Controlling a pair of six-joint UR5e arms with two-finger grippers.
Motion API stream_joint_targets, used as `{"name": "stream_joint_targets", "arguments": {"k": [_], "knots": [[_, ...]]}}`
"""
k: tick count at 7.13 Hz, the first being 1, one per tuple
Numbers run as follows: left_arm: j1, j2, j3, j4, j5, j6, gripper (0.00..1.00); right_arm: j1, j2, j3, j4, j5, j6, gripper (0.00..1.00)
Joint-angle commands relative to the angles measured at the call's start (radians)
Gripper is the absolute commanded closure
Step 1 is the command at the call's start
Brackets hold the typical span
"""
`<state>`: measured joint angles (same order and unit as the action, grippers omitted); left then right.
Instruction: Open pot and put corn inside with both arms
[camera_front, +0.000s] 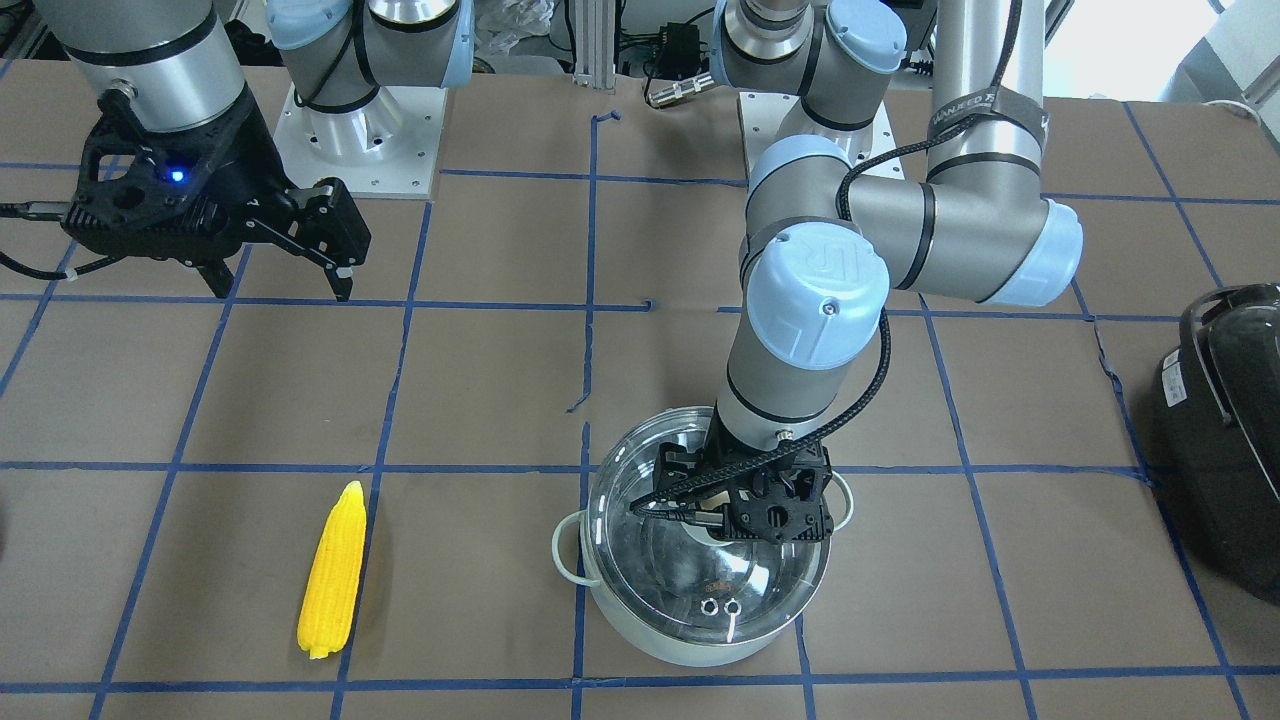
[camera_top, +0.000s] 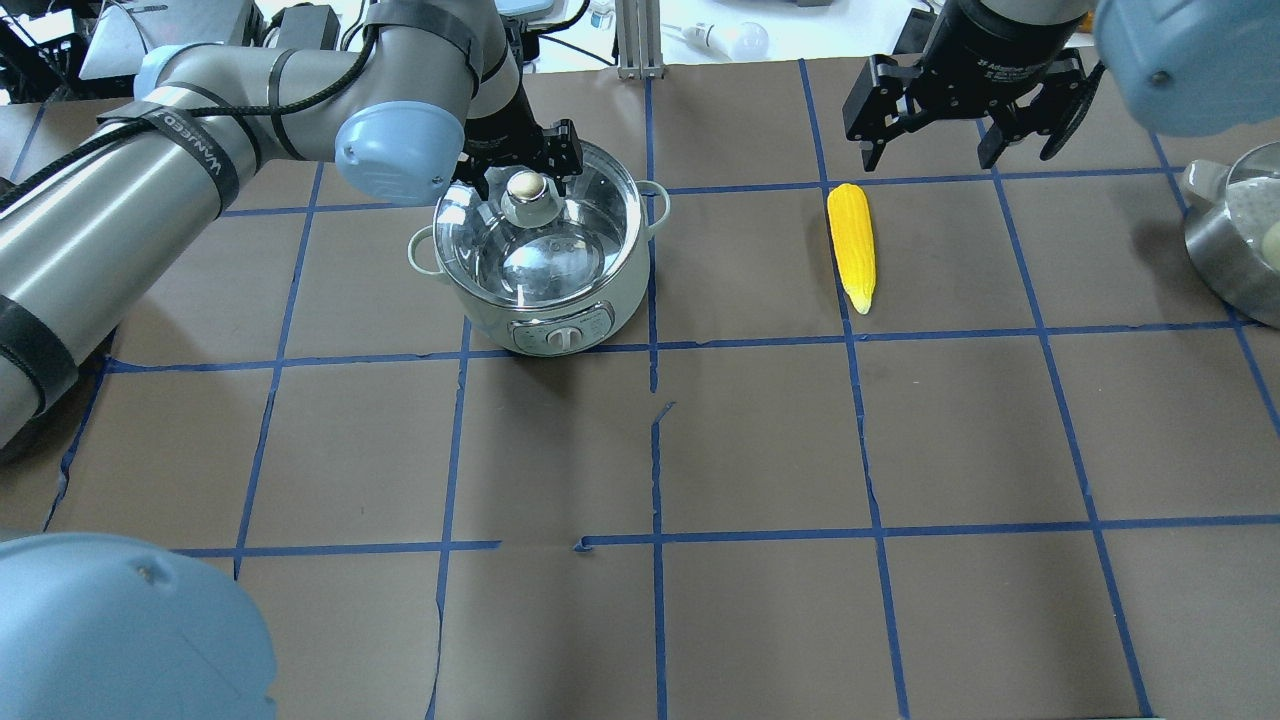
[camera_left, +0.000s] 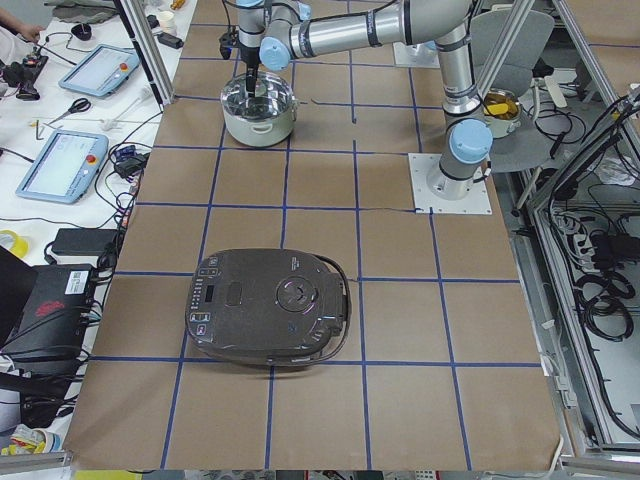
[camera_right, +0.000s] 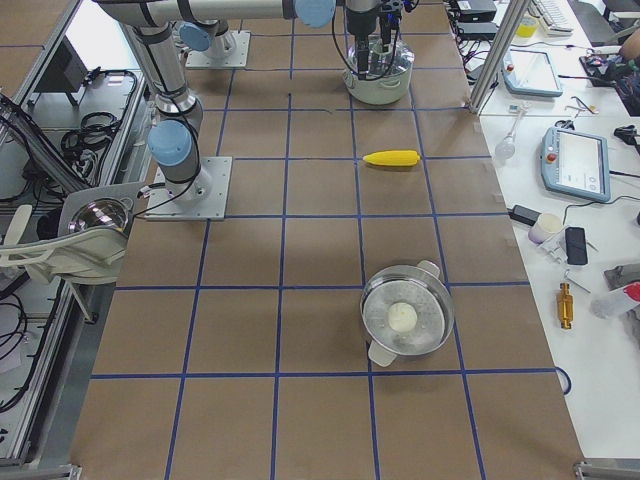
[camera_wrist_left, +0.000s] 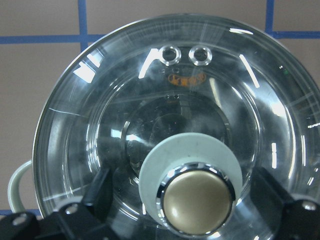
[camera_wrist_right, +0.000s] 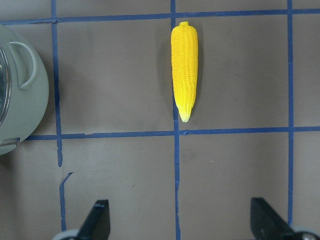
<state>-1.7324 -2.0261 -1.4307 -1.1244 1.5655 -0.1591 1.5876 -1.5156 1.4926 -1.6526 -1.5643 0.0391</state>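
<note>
In the overhead view's upper left, pot (camera_top: 600, 300): you see its glass lid (camera_top: 560, 260) on.
Left gripper (camera_wrist_left: 184, 182): spread wide, fingers (camera_wrist_left: 100, 187) either side of the knob (camera_wrist_left: 199, 200), not gripping.
Corn (camera_top: 852, 245): flat on the table (camera_top: 760, 440), upper right of centre, well apart from the pot.
Right gripper (camera_wrist_right: 180, 215): wide, holding nothing, above the table near the corn.

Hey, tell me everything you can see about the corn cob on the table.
The corn is one bright yellow cob, kernel-textured and plastic-looking, tapering to a paler tip. It lies flat on the brown table covering along a blue tape line, tip toward the robot's side. It is outside the pot, which stands apart with its lid on. Nothing touches it: the right gripper is open and clear of it.
</note>
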Motion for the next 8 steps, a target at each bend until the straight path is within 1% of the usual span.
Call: {"name": "stream_joint_targets", "arguments": {"k": [1,3,4,6,7,8], "knots": [[-0.001,0.003,0.006,0.000,-0.001,0.000,0.48,0.000,0.000,0.000,0.001,0.001,0.001,0.00],[-0.001,0.007,0.003,-0.002,-0.001,0.000,0.63,0.000,0.000,0.000,-0.001,0.001,0.001,0.00],[-0.001,0.012,0.003,-0.003,-0.001,-0.002,0.67,-0.001,0.000,0.000,-0.001,0.001,-0.001,0.00],[-0.001,0.039,0.016,-0.015,0.002,-0.002,0.67,-0.001,0.000,0.000,-0.001,0.001,-0.001,0.00],[0.008,0.056,0.044,-0.068,0.004,0.009,0.67,-0.001,0.000,0.000,-0.001,0.001,0.001,0.00],[0.031,0.067,0.064,-0.122,0.013,0.041,0.71,0.000,0.000,0.000,-0.001,0.001,-0.001,0.00]]}}
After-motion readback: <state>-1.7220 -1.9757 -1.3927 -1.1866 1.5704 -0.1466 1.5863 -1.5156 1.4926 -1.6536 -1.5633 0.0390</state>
